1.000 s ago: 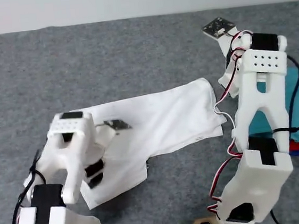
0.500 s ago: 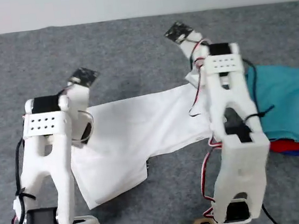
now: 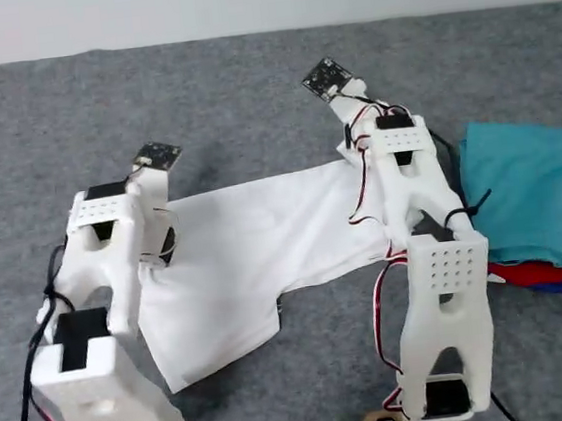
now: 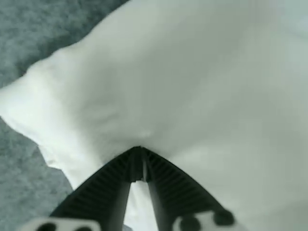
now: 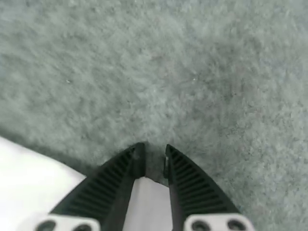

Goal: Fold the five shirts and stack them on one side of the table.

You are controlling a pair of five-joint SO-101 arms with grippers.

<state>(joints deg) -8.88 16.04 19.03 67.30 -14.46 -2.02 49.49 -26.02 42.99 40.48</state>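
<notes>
A white shirt (image 3: 265, 247) lies spread flat in the middle of the grey table. My left gripper (image 3: 161, 248) is down at its far-left corner. In the left wrist view its fingers (image 4: 138, 155) meet at the tips, pinched on the white shirt (image 4: 192, 86), which puckers just ahead of them. My right gripper (image 3: 362, 150) is at the shirt's far-right corner. It is slightly open (image 5: 154, 149), with the white shirt's edge (image 5: 29, 173) lying between the fingers and bare carpet beyond the tips.
A teal shirt (image 3: 540, 188) tops a folded stack at the right edge, with red and blue layers (image 3: 560, 277) showing underneath. The grey carpet-like table (image 3: 249, 93) reaches back to a pale wall.
The left arm swung from near the front edge out to the shirt's left corner and lowered. The right arm swung left from the stack to the shirt's far-right corner.
</notes>
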